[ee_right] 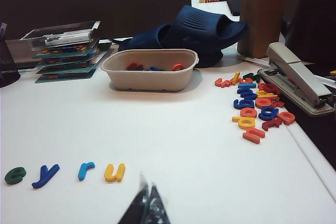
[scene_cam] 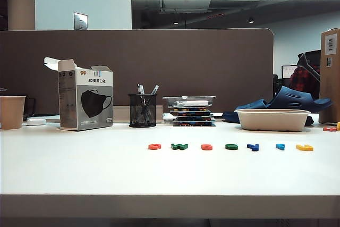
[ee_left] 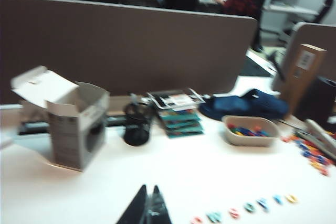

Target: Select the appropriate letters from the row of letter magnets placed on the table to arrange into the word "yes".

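Item: row of letter magnets (scene_cam: pixel 231 146), laid in one line in front of the beige tray (scene_cam: pixel 272 120) so we can pick singly. Red "s" (scene_cam: pixel 206 146), green "e" (scene_cam: pixel 231 146) and blue "y" (scene_cam: pixel 253 146) sit adjacent, untouched. Left gripper (ee_left: pixel 148 209), tips pressed together, hovers short of the row's orange-red end. Right gripper (ee_right: pixel 146 205), likewise closed, waits beyond the yellow end, holding nothing.

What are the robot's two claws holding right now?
Nothing. The left gripper and the right gripper are both shut and empty, up above the table. The letters lie untouched in their row.
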